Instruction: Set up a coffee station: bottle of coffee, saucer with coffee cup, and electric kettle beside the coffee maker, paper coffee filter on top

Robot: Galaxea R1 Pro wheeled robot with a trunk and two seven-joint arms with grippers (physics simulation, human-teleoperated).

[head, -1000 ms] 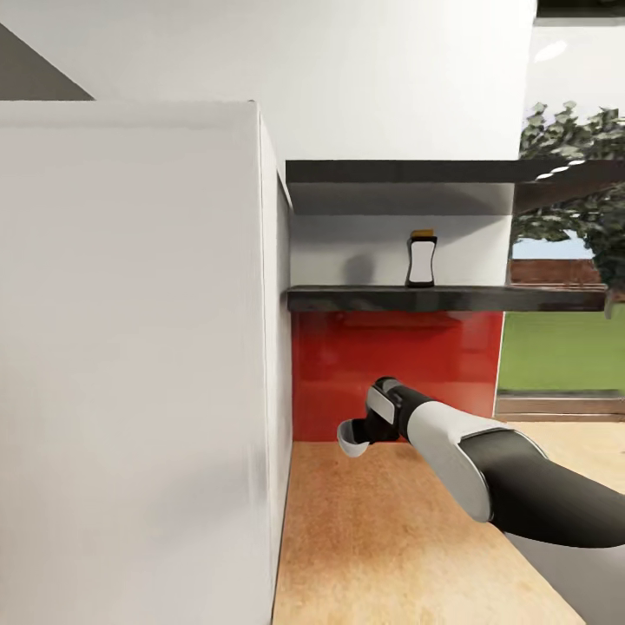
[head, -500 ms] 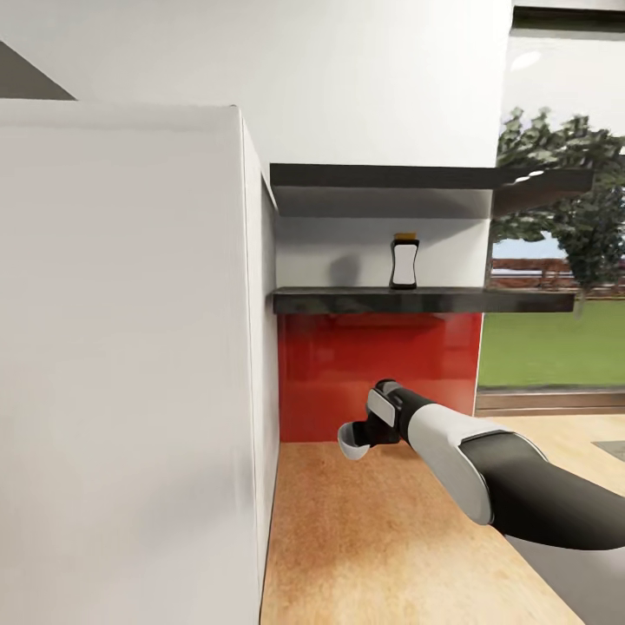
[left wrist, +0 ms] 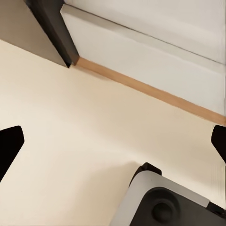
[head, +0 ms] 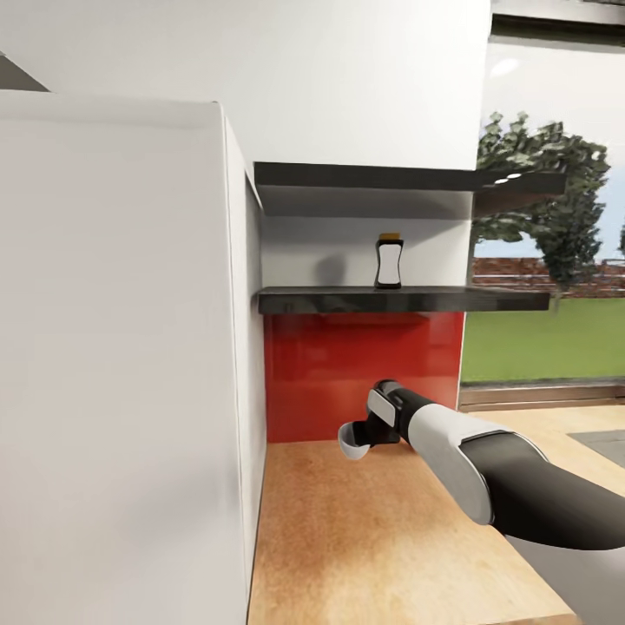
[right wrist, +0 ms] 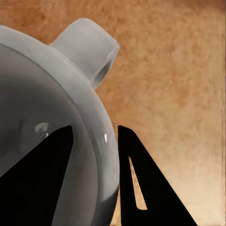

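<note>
The bottle of coffee [head: 388, 260], dark with a white label and a brown cap, stands upright on the dark kitchen shelf [head: 399, 300] against the white wall. Well below the shelf, my right gripper [head: 365, 434] is shut on the wall of a pale grey coffee cup [head: 352, 443], held above a wood-coloured surface. In the right wrist view one black finger is inside the cup [right wrist: 56, 117] and the other finger [right wrist: 136, 179] is outside it, with the cup's handle [right wrist: 89, 47] pointing away. My left gripper [left wrist: 113, 146] is open over a pale floor with nothing between its fingertips.
A tall white cabinet [head: 121, 347] stands on the left. A red panel [head: 360, 373] runs below the shelf, with the wood-coloured surface [head: 373, 538] in front. A window onto a garden [head: 547, 338] is at right. The robot's base [left wrist: 165, 202] shows in the left wrist view.
The whole head picture has shifted left, so the camera has turned or moved right. The right arm and the cup keep their place in the picture.
</note>
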